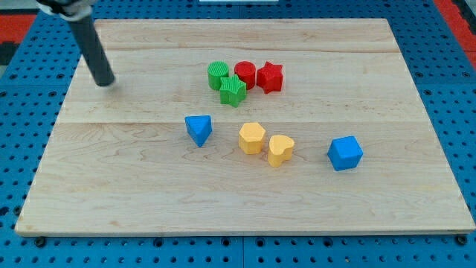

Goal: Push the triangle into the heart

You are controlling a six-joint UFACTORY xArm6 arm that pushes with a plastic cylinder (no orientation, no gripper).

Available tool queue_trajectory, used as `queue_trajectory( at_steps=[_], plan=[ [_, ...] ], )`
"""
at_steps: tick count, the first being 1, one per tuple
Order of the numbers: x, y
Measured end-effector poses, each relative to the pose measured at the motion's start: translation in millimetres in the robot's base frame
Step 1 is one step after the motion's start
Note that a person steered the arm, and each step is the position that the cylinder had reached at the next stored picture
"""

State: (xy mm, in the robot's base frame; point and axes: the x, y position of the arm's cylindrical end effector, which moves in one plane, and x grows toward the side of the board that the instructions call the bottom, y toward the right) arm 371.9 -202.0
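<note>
A blue triangle block [198,129] lies left of the board's middle. A yellow heart block [280,149] lies to its right, touching a yellow hexagon block [252,138] that sits between the two. My tip [106,82] is at the view's upper left, well apart from the triangle, up and to its left. The dark rod rises from the tip toward the view's top left corner.
A green cylinder [219,74], a green star [233,91], a red cylinder [245,74] and a red star [270,77] cluster above the middle. A blue cube [345,153] sits at the right. The wooden board [111,193] rests on a blue pegboard.
</note>
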Motion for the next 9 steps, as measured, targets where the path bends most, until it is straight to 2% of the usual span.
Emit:
queue_trajectory(
  at_steps=[1,2,3,4,5,6,7,8,9],
  plan=[
    [39,57],
    [58,41],
    [73,126],
    [76,107],
    [97,96],
    [126,177],
    [121,231],
    [118,129],
    [78,106]
  ],
)
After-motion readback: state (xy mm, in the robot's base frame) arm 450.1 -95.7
